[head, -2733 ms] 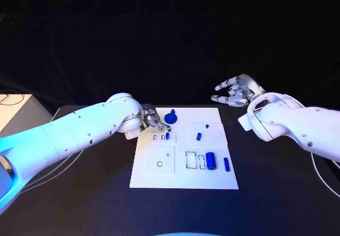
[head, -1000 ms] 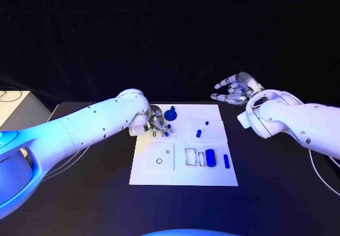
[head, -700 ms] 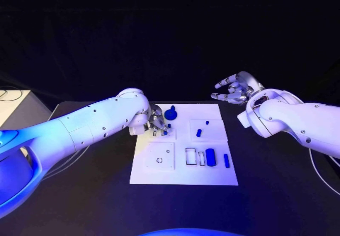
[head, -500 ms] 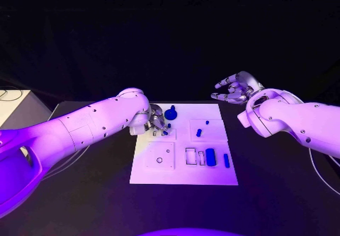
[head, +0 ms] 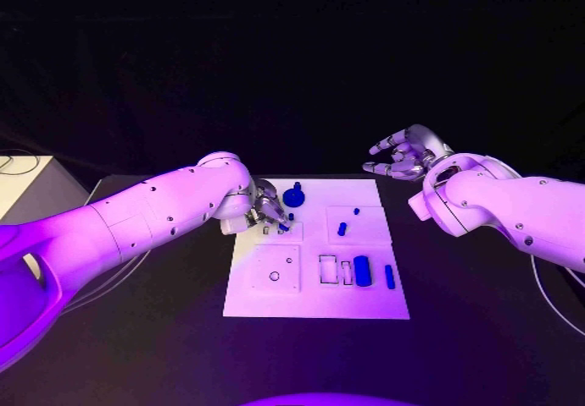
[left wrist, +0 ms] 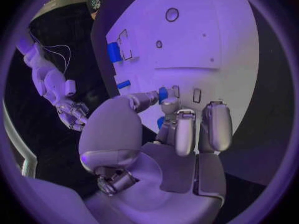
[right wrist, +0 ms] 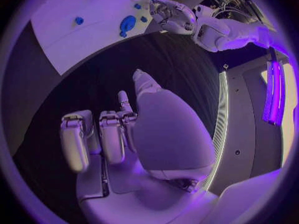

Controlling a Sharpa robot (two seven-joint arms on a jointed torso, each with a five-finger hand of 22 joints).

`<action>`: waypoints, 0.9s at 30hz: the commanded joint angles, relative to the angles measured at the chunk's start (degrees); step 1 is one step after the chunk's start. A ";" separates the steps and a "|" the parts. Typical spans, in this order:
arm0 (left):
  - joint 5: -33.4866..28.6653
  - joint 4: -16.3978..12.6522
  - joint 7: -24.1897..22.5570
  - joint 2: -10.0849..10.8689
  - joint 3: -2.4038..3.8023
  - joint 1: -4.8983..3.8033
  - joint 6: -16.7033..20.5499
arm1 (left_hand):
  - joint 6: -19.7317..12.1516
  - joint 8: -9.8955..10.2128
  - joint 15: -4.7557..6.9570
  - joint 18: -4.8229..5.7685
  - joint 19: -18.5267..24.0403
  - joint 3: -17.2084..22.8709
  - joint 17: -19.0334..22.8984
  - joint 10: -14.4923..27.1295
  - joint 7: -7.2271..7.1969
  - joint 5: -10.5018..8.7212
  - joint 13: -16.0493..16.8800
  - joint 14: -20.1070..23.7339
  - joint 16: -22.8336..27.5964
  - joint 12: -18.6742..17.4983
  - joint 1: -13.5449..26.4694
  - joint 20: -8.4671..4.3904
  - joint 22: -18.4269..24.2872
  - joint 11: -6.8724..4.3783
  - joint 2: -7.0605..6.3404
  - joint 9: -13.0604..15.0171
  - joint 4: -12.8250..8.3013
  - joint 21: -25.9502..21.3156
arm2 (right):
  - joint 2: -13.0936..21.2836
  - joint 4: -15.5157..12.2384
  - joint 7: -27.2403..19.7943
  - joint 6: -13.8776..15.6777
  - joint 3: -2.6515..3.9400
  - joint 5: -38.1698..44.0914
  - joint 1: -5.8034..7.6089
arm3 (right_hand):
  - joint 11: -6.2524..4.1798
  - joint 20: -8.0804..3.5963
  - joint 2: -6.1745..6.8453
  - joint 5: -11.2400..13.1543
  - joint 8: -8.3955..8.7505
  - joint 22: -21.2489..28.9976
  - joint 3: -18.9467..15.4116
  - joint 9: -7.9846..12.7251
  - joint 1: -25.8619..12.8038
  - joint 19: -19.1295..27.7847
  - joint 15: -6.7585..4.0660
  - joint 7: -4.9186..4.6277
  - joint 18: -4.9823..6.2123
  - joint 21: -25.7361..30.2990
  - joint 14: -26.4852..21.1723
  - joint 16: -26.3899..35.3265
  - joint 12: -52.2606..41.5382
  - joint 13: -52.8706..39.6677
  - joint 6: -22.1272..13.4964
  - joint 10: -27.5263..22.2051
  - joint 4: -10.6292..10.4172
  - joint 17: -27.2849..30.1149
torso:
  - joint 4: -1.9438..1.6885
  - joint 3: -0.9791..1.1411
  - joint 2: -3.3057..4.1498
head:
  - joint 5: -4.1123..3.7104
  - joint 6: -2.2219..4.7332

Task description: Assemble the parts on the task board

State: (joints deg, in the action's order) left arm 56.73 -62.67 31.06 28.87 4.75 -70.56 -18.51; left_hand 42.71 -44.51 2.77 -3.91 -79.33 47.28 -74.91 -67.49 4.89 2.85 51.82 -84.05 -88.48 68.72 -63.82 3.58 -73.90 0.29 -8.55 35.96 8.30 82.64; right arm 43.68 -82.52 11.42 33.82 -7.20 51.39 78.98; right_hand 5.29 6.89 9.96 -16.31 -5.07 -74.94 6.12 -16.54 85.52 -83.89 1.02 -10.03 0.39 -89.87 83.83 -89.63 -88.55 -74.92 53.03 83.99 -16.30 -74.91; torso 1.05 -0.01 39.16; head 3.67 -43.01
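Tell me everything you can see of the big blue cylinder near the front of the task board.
The big blue cylinder is a smooth, glossy-looking blue piece with rounded ends, the largest of the blue parts in the row. It lies flat on the white task board, its long axis running away from the robot. A narrow rectangular slot sits beside it on one side, and a thinner blue pin on the other. Neither robot hand touches it.

Surroundings: dark room, black table.
Black table (head: 146, 338) fronts an unlit black backdrop (head: 244, 76). 1 pale cabinet (head: 22, 182) stands beside the table's left edge; cables (head: 10, 156) lie on its top.
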 commanded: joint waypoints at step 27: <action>3.67 -3.76 -0.31 2.31 -0.58 0.02 7.49 | 4.24 -8.97 2.20 0.92 -2.54 10.52 -15.09 -5.33 -3.09 9.76 3.78 -5.95 -1.52 2.93 6.20 -2.04 -3.42 -2.36 -2.23 17.19 -8.23 1.50 | 0.28 0.24 0.47 -1.69 0.01 0.69 -0.23 | -0.08 -0.05 0.15 -0.02 -0.19 -15.06 0.31 -0.06 0.07 -6.11 -0.08 -0.02 -0.39 -0.13 5.86 0.03 0.46 -13.39 0.18 4.17 -0.03 -13.78 | -0.05 0.03 0.09 | 0.70 -0.35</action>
State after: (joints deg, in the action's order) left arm 57.90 -66.34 31.07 31.41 4.18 -70.52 -13.07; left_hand 43.65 -49.56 4.52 -3.91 -81.38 51.17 -74.91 -72.13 4.80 12.47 55.61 -83.95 -89.81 71.44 -58.10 1.54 -74.96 -1.85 -10.96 35.96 6.63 83.93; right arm 43.95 -82.22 12.02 32.80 -7.21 51.43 78.78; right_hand 5.29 6.89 9.96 -16.31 -5.07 -74.92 6.12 -16.52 85.52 -83.89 1.02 -10.03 0.39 -89.87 83.83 -89.63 -88.32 -74.91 53.03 83.99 -16.29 -74.91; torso 0.98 -0.01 39.20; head 4.33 -43.30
